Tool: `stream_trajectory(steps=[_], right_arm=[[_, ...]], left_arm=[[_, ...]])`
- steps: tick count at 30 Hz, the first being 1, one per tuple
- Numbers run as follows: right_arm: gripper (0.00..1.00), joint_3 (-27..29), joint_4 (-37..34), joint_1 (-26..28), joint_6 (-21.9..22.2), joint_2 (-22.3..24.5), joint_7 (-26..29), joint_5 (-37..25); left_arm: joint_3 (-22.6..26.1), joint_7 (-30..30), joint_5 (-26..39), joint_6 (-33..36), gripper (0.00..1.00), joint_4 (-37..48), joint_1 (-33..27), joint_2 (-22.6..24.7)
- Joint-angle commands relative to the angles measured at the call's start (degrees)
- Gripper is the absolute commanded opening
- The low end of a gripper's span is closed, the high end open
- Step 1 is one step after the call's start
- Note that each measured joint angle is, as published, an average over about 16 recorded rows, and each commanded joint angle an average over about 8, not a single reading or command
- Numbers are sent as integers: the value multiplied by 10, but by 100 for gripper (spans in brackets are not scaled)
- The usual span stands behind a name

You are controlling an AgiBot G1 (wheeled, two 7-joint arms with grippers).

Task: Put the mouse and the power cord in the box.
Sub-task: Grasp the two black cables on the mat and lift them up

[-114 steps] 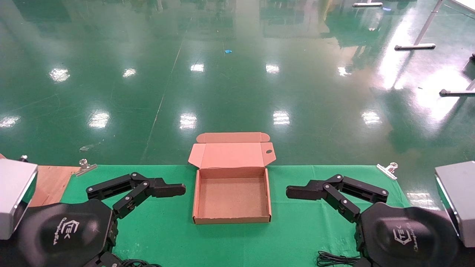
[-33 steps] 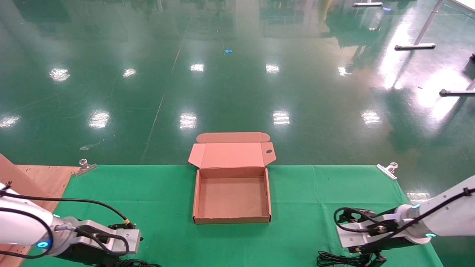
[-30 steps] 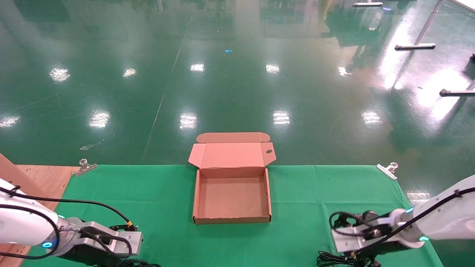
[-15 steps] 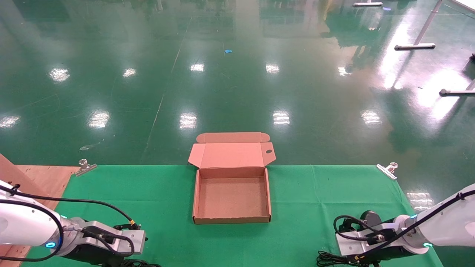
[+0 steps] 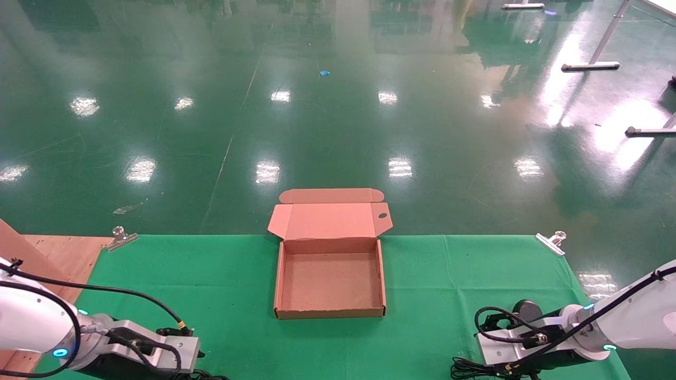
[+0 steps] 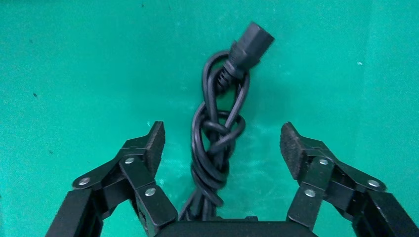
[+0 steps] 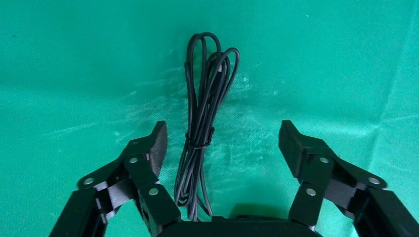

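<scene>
Box: the box [image 5: 330, 282] was seen open and empty on the green cloth [image 5: 433, 274], its flap lid folded back toward the far edge.
Power cord: the power cord [image 6: 217, 133] was found lying knotted on the cloth, framed between the spread fingers of the left gripper [image 6: 222, 143], with its chunky plug pointing away from the wrist.
Left gripper: it was held wide open just above the cord, nothing gripped; no contact with the cord could be made out.
Mouse: the mouse body itself could be partly made out just beyond the right gripper; its thin bundled cable [image 7: 202, 128] was shown, at the near right corner of the cloth.
Right gripper: the right gripper [image 7: 222, 143] was likewise held wide open over that cable, nothing gripped.
Done: nothing was judged placed yet.
Left: both items were judged yet to be grasped, carried to the box and released inside.
</scene>
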Motion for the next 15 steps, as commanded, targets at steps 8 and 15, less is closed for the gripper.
stream_trajectory(steps=[8,15], right_arm=[[0,2,-12,-1,-5,1,-14,2],[0,3,-17,-3,-8,0,-20,4]], left_arm=[[0,5,0,-7,0,10,4,2],[0,6,0,-20,0,14,11,4]])
